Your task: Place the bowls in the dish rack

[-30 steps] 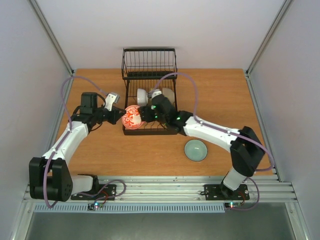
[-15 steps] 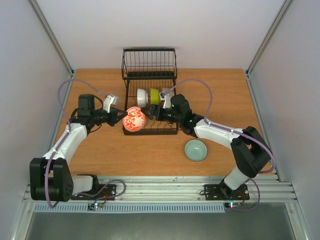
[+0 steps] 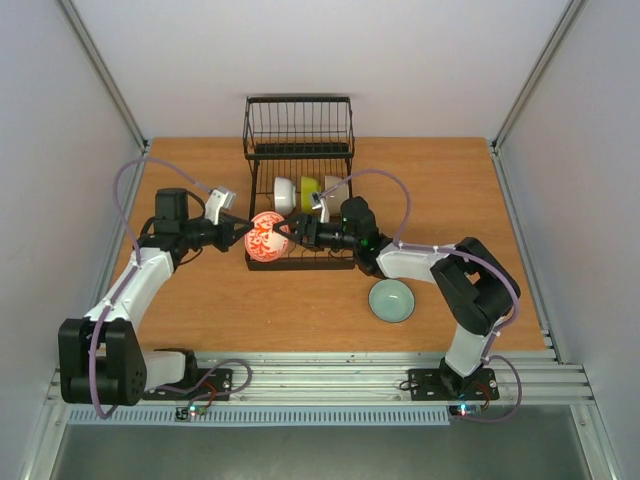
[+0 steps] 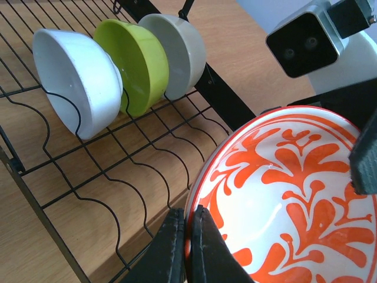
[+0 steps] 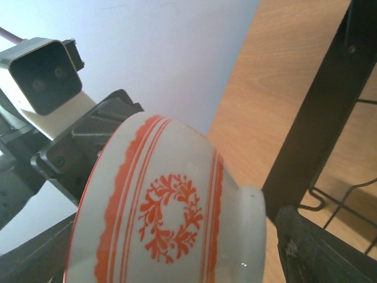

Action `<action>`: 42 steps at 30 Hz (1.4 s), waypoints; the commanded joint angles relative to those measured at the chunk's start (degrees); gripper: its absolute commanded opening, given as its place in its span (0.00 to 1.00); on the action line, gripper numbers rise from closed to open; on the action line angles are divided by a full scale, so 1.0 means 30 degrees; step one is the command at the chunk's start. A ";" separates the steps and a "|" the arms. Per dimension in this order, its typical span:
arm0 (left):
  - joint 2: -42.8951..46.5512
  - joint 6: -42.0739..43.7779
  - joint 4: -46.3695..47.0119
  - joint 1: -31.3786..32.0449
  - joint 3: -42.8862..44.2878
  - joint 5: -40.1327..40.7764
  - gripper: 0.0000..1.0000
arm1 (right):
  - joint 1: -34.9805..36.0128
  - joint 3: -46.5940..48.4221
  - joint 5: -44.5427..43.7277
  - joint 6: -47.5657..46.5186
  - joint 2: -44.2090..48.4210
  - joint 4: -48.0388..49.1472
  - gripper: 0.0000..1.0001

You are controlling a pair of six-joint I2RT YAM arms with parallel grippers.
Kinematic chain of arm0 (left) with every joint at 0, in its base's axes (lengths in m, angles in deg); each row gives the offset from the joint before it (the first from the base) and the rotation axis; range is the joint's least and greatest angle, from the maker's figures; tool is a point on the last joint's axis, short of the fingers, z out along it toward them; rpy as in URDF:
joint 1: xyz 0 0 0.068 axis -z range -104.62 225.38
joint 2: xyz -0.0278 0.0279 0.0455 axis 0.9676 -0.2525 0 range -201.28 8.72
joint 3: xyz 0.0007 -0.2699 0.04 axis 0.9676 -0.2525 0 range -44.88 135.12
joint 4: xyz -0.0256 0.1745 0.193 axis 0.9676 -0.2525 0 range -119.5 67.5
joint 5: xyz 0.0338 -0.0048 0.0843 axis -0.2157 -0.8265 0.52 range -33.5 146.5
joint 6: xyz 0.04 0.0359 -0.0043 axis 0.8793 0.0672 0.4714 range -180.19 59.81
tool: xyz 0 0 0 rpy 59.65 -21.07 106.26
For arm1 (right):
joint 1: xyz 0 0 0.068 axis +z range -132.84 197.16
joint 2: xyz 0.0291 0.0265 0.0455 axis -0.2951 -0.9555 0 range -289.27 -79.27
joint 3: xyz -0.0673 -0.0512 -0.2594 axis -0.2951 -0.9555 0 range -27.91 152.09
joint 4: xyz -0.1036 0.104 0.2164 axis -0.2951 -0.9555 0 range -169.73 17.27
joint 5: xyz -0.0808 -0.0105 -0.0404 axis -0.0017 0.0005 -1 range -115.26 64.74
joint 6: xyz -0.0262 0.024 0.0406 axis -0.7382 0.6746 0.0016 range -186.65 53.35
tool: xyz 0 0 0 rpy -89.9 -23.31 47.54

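White ceramic bowl w/ red-orange floral pattern point(image 3: 267, 238) point(image 4: 283, 200) point(image 5: 165, 218) is tipped on edge, in the air at the front-left corner of the black wire dish rack point(image 3: 300, 151) point(image 4: 230, 100); can't tell if it touches the wires. Left hand point(image 3: 240, 236) point(image 4: 189, 221) is clamped on its rim, one finger inside and one outside. Right hand point(image 3: 298, 232) is on the bowl's opposite side, reaching across the rack. Its fingers point(image 5: 318, 247) are spread wide w/ the bowl's foot and outer wall between them, not pinching; contact unclear.

Three bowls stand on edge side by side in the rack's prongs, toward the taller basket end. L to R from above: plain white bowl point(image 3: 284, 195) point(image 4: 76, 82), yellow-green bowl point(image 3: 309, 193) point(image 4: 132, 62), cream bowl point(image 3: 335, 190) point(image 4: 182, 50). They look to be touching or nearly so.

Pale teal bowl point(image 3: 391, 300) sits upright on the wooden tabletop point(image 3: 200, 300), outside the rack, near the right arm's elbow.
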 commanded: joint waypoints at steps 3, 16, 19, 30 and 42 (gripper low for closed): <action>0.0632 -0.0365 0.1792 -0.0090 -0.0046 -0.0152 0.00 | -0.0081 -0.0193 0.1774 0.2041 -0.0715 0.3723 0.78; 0.0749 -0.0519 0.1931 -0.0090 -0.0072 0.0799 0.00 | -0.0093 -0.0255 0.2524 0.2618 -0.0836 0.4676 0.28; 0.0705 -0.0548 0.1954 -0.0090 -0.0065 0.0847 0.01 | -0.0082 -0.0232 0.2560 0.2584 -0.0857 0.4686 0.16; 0.0313 -0.0629 0.1720 -0.0090 0.0188 0.1308 0.34 | -0.0096 -0.0222 0.1440 0.0648 0.0126 0.1508 0.01; 0.0668 -0.1102 0.2080 -0.0097 0.0169 0.3667 0.49 | 0.0486 0.3100 -0.2753 -0.4634 0.1038 -0.8225 0.01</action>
